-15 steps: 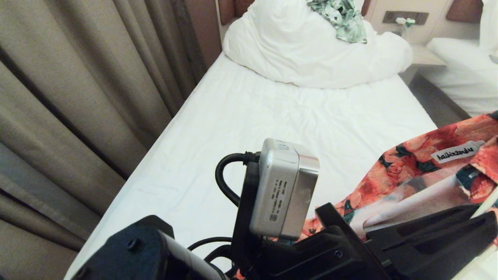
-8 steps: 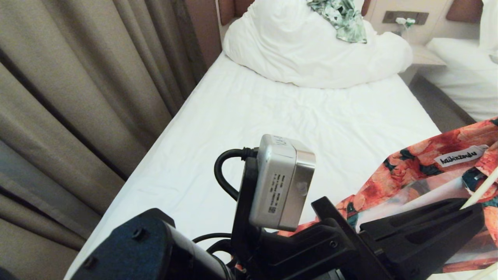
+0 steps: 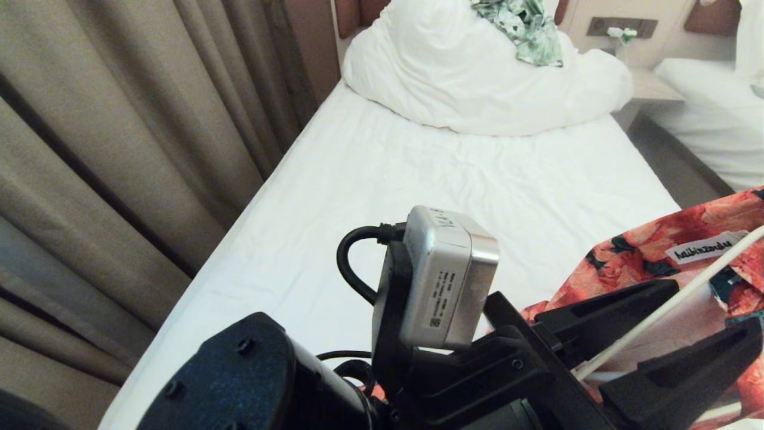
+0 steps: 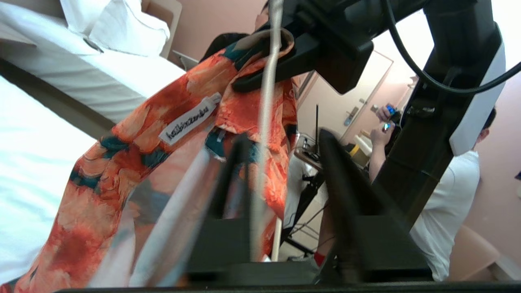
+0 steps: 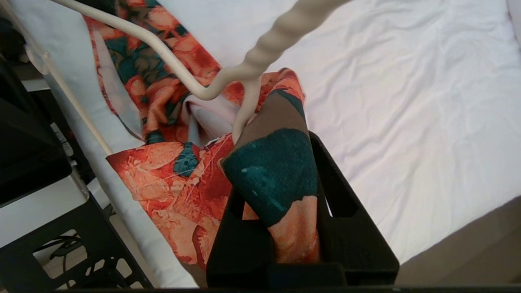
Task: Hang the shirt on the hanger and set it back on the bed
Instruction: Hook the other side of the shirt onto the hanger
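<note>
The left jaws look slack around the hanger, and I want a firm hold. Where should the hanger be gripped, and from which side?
Probably the bare wire of the hanger, where it runs between the fingers of the open left gripper: close there, from the robot's left. Farther along, the shirt, pinched by the right gripper, covers it.

I see open white bed sheet (image 3: pixel 418 179) ahead; bunched white duvet (image 3: pixel 477 77) blocks the far end, beige curtains (image 3: pixel 119 149) crowd the left.
</note>
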Motion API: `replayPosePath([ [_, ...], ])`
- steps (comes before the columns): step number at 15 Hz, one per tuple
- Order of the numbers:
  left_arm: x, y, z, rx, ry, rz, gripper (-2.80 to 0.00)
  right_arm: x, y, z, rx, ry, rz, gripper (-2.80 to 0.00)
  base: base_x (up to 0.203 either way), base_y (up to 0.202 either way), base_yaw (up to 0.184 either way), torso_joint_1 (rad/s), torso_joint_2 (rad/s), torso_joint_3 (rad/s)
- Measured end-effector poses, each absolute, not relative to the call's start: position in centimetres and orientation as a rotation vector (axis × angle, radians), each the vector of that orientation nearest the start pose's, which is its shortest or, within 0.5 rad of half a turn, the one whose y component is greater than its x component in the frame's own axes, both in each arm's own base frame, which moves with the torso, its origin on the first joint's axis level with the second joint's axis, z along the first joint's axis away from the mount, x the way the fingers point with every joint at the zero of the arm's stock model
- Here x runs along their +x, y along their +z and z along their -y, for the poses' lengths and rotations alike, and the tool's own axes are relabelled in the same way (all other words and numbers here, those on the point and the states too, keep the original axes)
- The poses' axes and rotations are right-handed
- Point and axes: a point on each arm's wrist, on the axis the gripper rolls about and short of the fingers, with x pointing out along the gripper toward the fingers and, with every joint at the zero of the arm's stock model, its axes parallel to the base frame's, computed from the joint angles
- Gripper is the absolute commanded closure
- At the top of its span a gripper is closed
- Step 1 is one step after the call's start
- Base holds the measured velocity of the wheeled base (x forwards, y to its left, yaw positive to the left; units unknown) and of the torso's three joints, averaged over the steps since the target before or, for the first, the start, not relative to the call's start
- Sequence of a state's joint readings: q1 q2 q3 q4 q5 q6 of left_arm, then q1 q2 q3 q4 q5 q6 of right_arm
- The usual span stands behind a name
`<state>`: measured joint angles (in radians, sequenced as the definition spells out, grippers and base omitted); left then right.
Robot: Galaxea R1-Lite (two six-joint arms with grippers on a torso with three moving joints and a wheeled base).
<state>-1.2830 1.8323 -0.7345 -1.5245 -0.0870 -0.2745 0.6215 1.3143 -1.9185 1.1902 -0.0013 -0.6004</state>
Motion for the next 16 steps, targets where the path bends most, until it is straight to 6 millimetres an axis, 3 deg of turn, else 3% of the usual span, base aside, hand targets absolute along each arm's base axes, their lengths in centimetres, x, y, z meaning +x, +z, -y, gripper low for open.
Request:
replayPosePath([
  [3, 9.3, 21.0, 30.5, -0.481, -1.383, 0.196, -2.8, 9.2, 39.4, -6.2, -0.744, 0.735, -0.383, 0.0, 0.0, 0.0, 0.0, 0.0, 0.0, 0.0],
  [5, 11.0, 21.4, 30.3, -0.481, -1.334, 0.226, -2.8, 9.5, 39.3, -6.0, -0.739, 0.707, -0.402, 0.0, 0.0, 0.0, 0.0, 0.0, 0.0, 0.0],
  [11, 20.9, 23.5, 27.3, -0.399, -1.014, 0.385, -2.8, 12.7, 38.9, -5.3, -0.673, 0.591, -0.416, 0.0, 0.0, 0.0, 0.0, 0.0, 0.0, 0.0],
  [13, 22.7, 24.2, 26.1, -0.36, -0.929, 0.334, -2.8, 13.6, 38.5, -5.1, -0.665, 0.57, -0.443, 0.0, 0.0, 0.0, 0.0, 0.0, 0.0, 0.0],
  [14, 23.2, 24.4, 25.6, -0.342, -0.906, 0.302, 0.0, 13.9, 38.4, -5.1, -0.664, 0.566, -0.454, 0.0, 0.0, 0.0, 0.0, 0.0, 0.0, 0.0],
  [16, 23.8, 24.9, 24.8, -0.329, -0.877, 0.302, 0.0, 14.6, 38.2, -5.3, -0.657, 0.562, -0.461, 0.0, 0.0, 0.0, 0.0, 0.0, 0.0, 0.0],
])
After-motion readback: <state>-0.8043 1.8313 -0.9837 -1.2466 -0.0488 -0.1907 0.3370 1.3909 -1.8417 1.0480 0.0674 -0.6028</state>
